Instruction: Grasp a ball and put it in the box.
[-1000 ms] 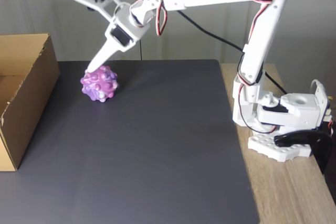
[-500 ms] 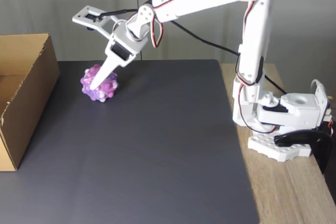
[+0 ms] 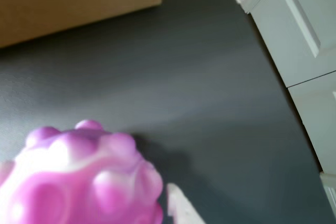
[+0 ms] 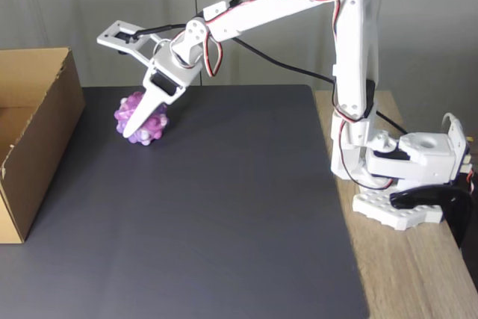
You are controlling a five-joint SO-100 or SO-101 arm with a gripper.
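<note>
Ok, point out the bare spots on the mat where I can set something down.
Most of the dark mat is bare: the wide stretch between the box and the arm's base, down to the near edge. It is crowded only at the far left corner, where the open pincer straddles the ball.

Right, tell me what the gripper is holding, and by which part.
Nothing yet. The gripper is open, one finger in front of the knobbly purple ball, which still sits on the dark mat.
</note>
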